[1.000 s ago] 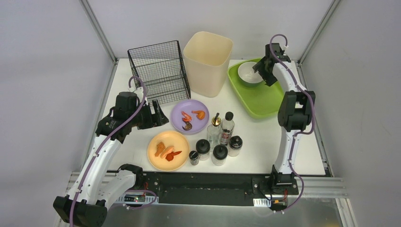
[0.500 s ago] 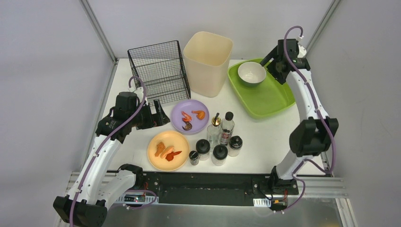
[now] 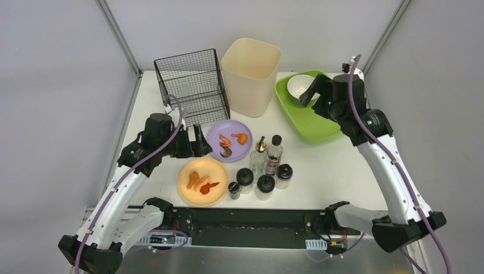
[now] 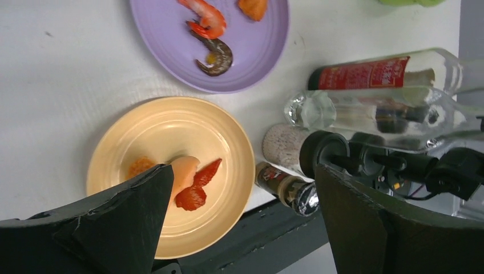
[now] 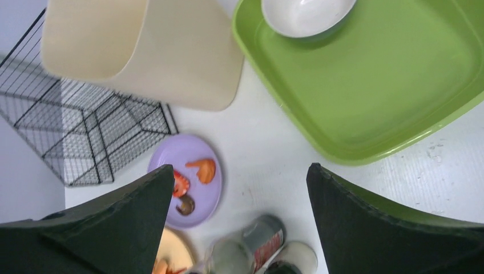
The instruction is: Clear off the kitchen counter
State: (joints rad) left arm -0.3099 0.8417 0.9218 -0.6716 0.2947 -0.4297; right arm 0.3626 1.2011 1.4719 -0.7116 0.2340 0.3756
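The white kitchen counter [image 3: 319, 165] holds a purple plate [image 3: 229, 140] with shrimp, an orange plate [image 3: 202, 181] with food bits, and a cluster of bottles and jars [image 3: 261, 168]. A white bowl [image 3: 301, 87] sits in the green tray [image 3: 311, 117]. My left gripper [image 3: 195, 141] is open and empty, raised beside the purple plate's left edge. My right gripper [image 3: 313, 94] is open and empty, raised over the tray near the bowl. The left wrist view shows the orange plate [image 4: 171, 171] and purple plate [image 4: 211, 43]; the right wrist view shows the tray [image 5: 371, 85] and bowl [image 5: 305, 16].
A black wire basket [image 3: 191, 85] and a tall cream bin [image 3: 251, 74] stand at the back. Metal frame posts rise at the back corners. The counter's near edge runs just below the orange plate and jars.
My right arm has risen, its gripper now over the tray by the bowl. My left gripper has shifted slightly right toward the purple plate.
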